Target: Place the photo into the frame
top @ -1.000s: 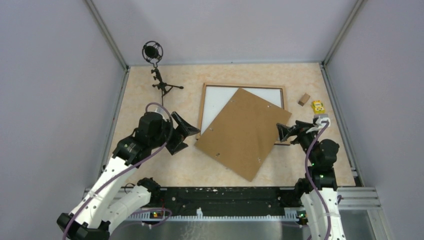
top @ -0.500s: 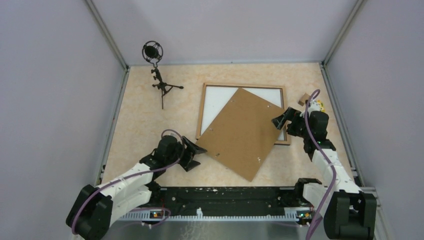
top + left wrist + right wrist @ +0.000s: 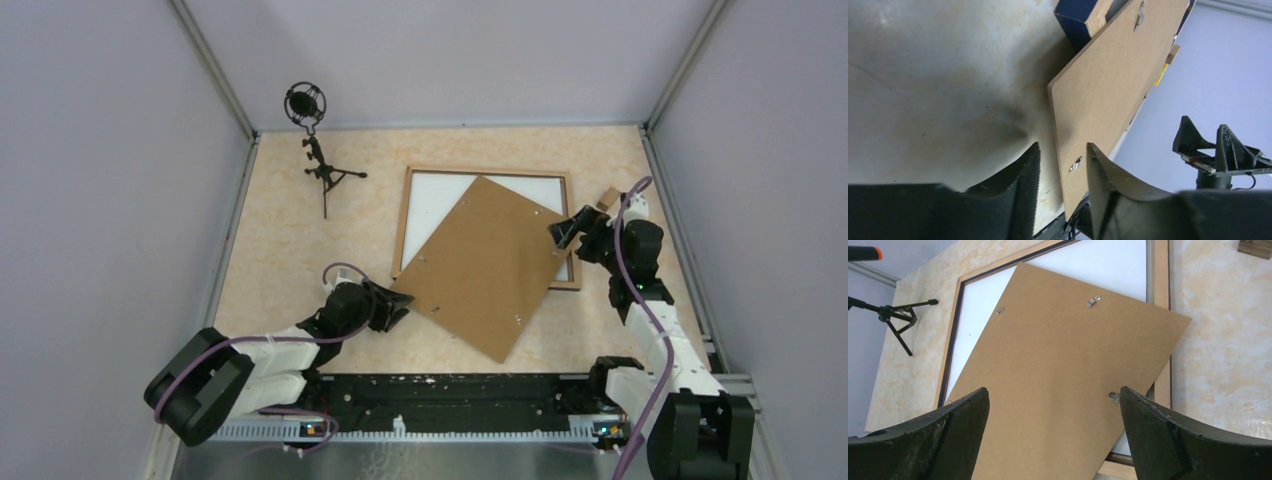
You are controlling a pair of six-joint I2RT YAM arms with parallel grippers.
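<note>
The frame (image 3: 487,171) lies flat at the table's back middle, light wood side up, and a white surface (image 3: 435,200) fills its opening. The photo's printed side is out of view. A brown backing board (image 3: 487,265) lies askew across the frame, reaching toward the near edge. My left gripper (image 3: 400,302) is low at the board's left corner. In the left wrist view its fingers (image 3: 1062,150) straddle the board's edge (image 3: 1108,85), with gaps on both sides. My right gripper (image 3: 562,235) hovers wide open over the board's right corner (image 3: 1058,355), beside the frame's right rail (image 3: 1161,275).
A microphone on a small tripod (image 3: 318,150) stands at the back left. A small wooden block (image 3: 607,197) lies right of the frame, behind the right arm. Grey walls enclose the table on three sides. The arms' base rail (image 3: 450,390) runs along the near edge.
The left arm dropped back toward the near edge and brought its narrowing jaws around the board's left corner. The right gripper came down a little over the board's right corner.
</note>
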